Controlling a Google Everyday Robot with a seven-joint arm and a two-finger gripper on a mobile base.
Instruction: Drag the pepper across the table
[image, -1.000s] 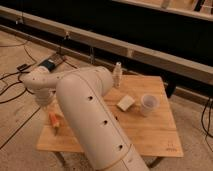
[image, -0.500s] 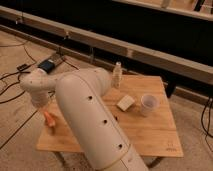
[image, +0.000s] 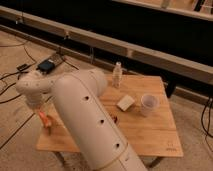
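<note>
The small orange-red pepper (image: 46, 120) lies at the left edge of the light wooden table (image: 145, 134). My gripper (image: 43, 113) is right at the pepper, low over the table's left edge, at the end of the white wrist (image: 33, 89). My thick white arm (image: 87, 120) crosses the front left of the table and hides part of the top. Whether the gripper holds the pepper does not show.
A small clear bottle (image: 117, 74) stands at the table's back edge. A beige block (image: 125, 102) and a white cup (image: 148, 105) sit right of centre. A small dark item (image: 115, 119) lies by my arm. Cables and a dark device (image: 46, 65) lie on the floor at left.
The gripper and the pepper have moved left together, towards the table's left edge. The bottle, block and cup have not moved.
</note>
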